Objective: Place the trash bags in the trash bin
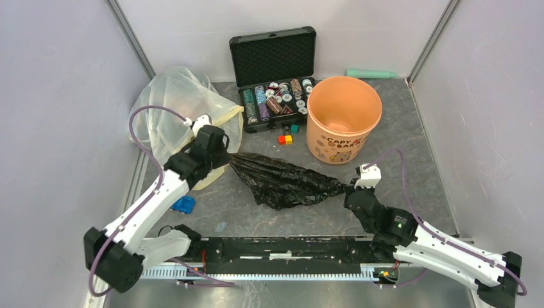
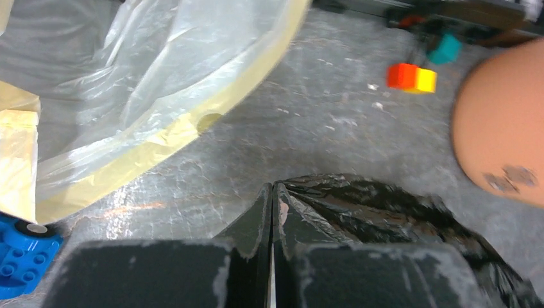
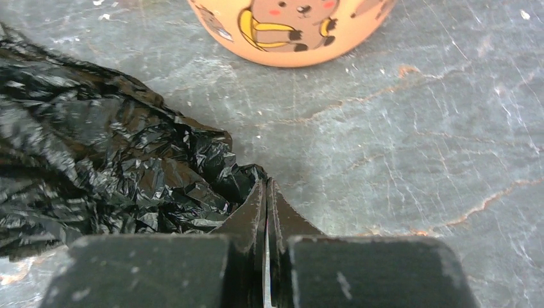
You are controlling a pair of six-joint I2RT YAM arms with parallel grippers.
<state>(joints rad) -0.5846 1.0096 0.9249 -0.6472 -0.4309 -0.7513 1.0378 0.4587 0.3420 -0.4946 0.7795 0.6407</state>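
Note:
The black crinkled trash bag (image 1: 282,181) is held stretched above the table in front of the peach-orange trash bin (image 1: 343,119), which stands upright and open. My left gripper (image 1: 224,157) is shut on the bag's left end. In the left wrist view the plastic (image 2: 385,205) fans out taut from the closed left gripper (image 2: 272,189), with the bin (image 2: 507,128) at the right. My right gripper (image 1: 351,188) is shut on the bag's right end. In the right wrist view the bag (image 3: 96,147) bunches against the closed right gripper (image 3: 266,186), with the bin (image 3: 289,32) ahead.
A big translucent yellowish bag (image 1: 173,102) lies at the back left, also in the left wrist view (image 2: 128,77). An open black case of chips (image 1: 274,77) stands behind. Small coloured cubes (image 1: 285,138) sit beside the bin. A blue brick (image 1: 183,205) lies near the left arm.

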